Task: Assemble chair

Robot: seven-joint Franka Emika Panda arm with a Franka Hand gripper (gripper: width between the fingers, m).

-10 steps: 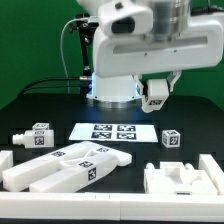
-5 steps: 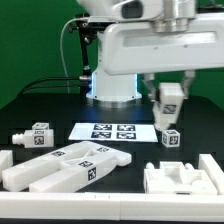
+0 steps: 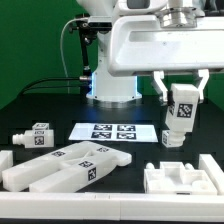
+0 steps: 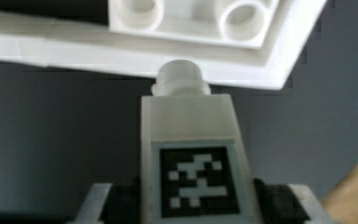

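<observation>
My gripper is shut on a white pegged chair leg with a square tag and holds it in the air at the exterior view's right. In the wrist view the leg sits between the dark fingers. Its round peg points toward the white chair plate, which has round holes. That plate lies at the front right of the table. Long bars lie at the front left. Another pegged leg lies at the left.
The marker board lies flat at the table's middle, in front of the robot base. A small tagged white piece stands on the table just below the held leg, partly hidden by it.
The gripper with the leg has moved toward the exterior view's right and lower, from beside the robot base to above the small tagged piece. The parts on the table have not moved.
</observation>
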